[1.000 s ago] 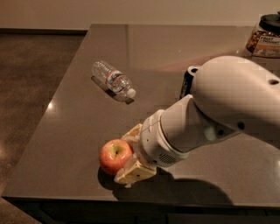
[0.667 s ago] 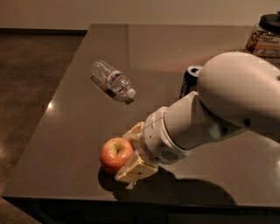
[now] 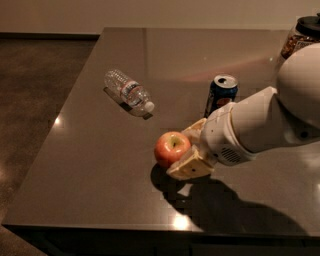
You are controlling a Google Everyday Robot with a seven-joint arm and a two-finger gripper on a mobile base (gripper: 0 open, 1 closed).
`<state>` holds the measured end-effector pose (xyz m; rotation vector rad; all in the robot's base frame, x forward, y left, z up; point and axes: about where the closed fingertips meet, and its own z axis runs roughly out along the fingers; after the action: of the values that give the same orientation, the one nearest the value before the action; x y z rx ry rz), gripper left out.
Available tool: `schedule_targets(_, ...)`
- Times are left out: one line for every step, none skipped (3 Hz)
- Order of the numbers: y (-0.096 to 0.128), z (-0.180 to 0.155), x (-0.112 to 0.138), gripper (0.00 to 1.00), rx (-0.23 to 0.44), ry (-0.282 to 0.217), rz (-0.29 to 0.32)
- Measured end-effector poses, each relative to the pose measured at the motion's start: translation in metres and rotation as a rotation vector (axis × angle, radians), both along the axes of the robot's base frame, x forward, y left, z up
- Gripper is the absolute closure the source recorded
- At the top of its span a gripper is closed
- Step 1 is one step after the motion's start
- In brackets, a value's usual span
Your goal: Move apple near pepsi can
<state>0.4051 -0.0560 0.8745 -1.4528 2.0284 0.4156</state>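
Blocky tan fingers (image 3: 189, 167) around round red apple (image 3: 171, 147)

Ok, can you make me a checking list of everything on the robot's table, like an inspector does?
Surface: dark shiny table, with light glints near its front edge.
Job's things: red apple held in the gripper, left of and in front of the pepsi can. The can stands upright, and the two are apart.
Clutter: clear water bottle lying on its side, left of the can. A jar with a dark lid is at the far right.
Grippers: gripper near the table's front middle, shut on the apple.
Cables: nothing seen.
Surroundings: dark floor to the left, pale wall behind.
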Motion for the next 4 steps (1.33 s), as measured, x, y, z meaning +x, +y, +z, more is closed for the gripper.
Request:
schedule_targets(-0.043, 0.008, 0.019, 1.00, -0.007, -0.028, -0.155)
schedule_targets(-0.078, 0.006, 0.041, 1.00, -0.018, -0.045, -0.302)
schedule_targets(-0.095, 0.002, 0.057, 1.00, -0.037, -0.053, -0.389)
schedule_targets(-0.110, -0.004, 0.070, 0.82, -0.049, -0.055, -0.455)
